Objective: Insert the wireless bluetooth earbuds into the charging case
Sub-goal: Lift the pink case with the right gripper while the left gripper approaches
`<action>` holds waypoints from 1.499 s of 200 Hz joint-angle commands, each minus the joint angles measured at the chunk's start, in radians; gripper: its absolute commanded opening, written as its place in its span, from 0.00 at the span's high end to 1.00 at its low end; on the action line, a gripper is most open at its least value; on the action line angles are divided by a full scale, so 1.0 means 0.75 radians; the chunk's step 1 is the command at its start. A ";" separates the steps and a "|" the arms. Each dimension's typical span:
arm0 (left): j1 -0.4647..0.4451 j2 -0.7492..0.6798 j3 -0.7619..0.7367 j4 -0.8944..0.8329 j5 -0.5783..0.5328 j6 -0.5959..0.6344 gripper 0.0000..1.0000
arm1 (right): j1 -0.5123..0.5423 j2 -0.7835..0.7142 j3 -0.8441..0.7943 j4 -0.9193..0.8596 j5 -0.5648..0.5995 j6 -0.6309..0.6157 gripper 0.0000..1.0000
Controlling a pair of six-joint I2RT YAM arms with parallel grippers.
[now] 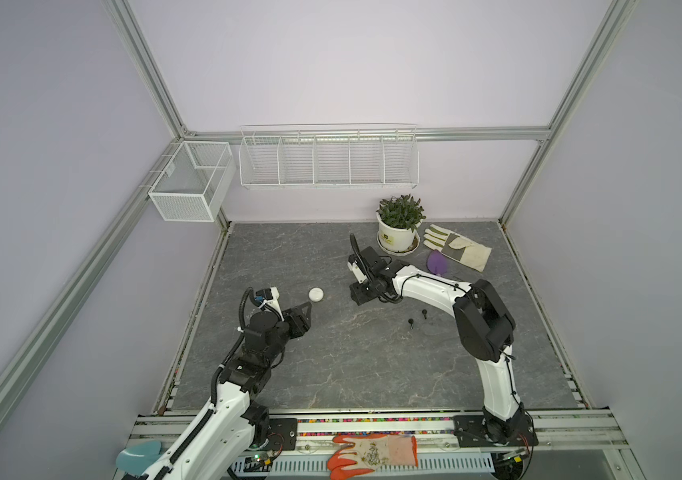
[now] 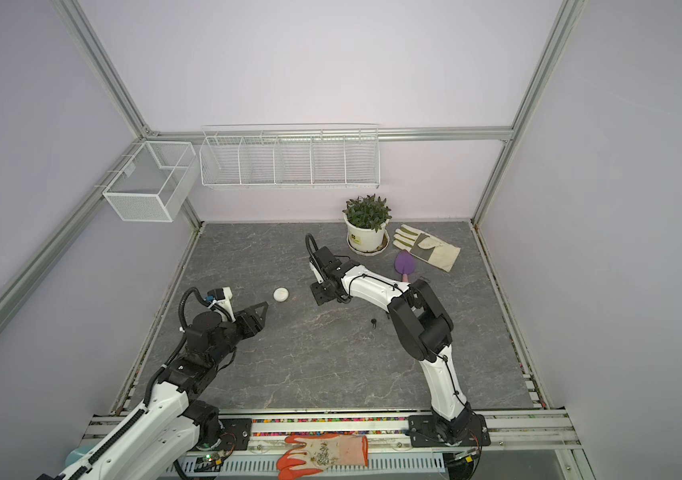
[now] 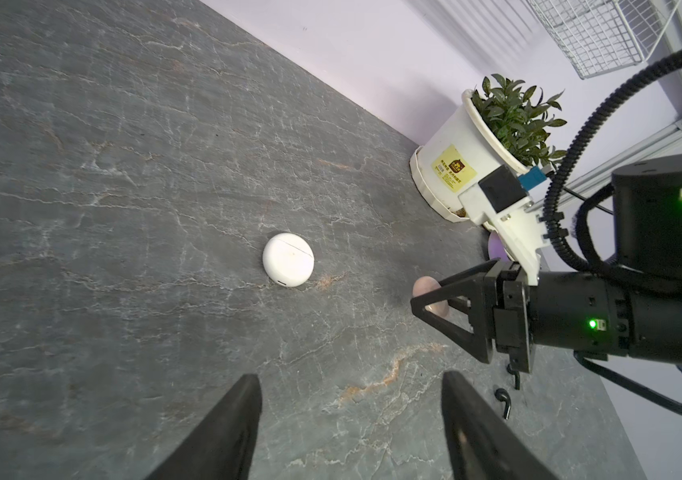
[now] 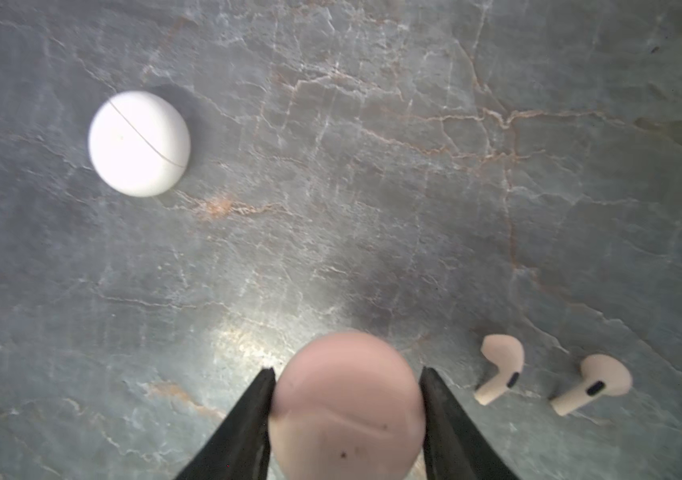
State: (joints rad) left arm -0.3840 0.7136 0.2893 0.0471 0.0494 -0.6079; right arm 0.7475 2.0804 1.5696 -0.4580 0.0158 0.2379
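Observation:
My right gripper (image 4: 347, 370) is shut on a closed pinkish round charging case (image 4: 347, 415), held by its sides above the table. The same gripper (image 1: 356, 296) shows in both top views. Two whitish stemmed earbuds (image 4: 501, 368) (image 4: 592, 382) lie on the table beside the held case. A closed white round case (image 1: 316, 294) (image 3: 288, 260) lies between the two grippers. Two black earbuds (image 1: 424, 312) (image 1: 411, 322) lie under the right forearm. My left gripper (image 3: 352, 380) (image 1: 306, 309) is open and empty, short of the white case.
A potted plant (image 1: 399, 226), a work glove (image 1: 457, 249) and a purple trowel (image 1: 437, 262) sit at the back right. Wire baskets (image 1: 329, 160) (image 1: 192, 183) hang on the walls. An orange glove (image 1: 372, 455) lies on the front rail.

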 commanded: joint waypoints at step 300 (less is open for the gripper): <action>-0.232 1.125 0.118 1.825 0.337 0.119 0.45 | 0.102 -0.487 -0.241 0.410 0.061 0.734 0.61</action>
State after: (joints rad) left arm -0.5568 1.5448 0.3405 1.3499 0.2722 -0.5014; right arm 0.8246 1.7432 1.4055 -0.1772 0.0525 0.7670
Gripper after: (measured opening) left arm 0.553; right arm 0.524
